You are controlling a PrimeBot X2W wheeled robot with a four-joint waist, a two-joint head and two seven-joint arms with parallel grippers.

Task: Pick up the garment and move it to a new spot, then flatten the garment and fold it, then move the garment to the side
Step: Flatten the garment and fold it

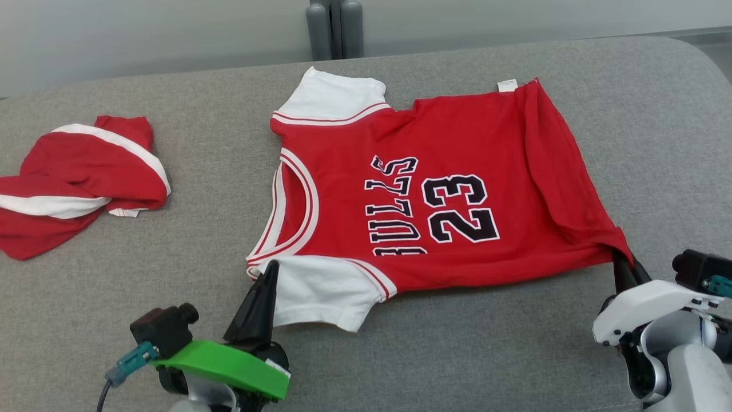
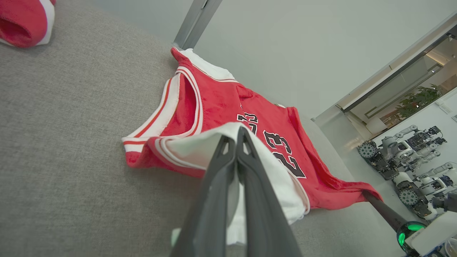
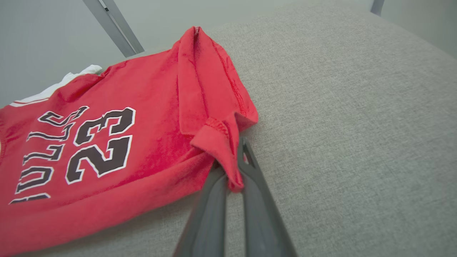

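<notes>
The garment [image 1: 434,189] is a red jersey with white sleeves and "BULLS 23" on it, spread on the grey cushioned surface [image 1: 400,355]. My left gripper [image 1: 269,269] is shut on the near white sleeve [image 2: 200,146], pinching its cloth between the fingers. At the lower right, my right gripper [image 1: 623,264] is shut on the jersey's near hem corner [image 3: 223,142], which is bunched and lifted slightly. Both held parts sit a little above the surface; the rest of the jersey [image 3: 107,135] lies flat, with a fold along the hem side.
A second red and white garment [image 1: 80,177] lies crumpled at the far left. Grey posts [image 1: 334,28] rise behind the surface's far edge. Other robots [image 2: 403,157] stand in the room beyond, in the left wrist view.
</notes>
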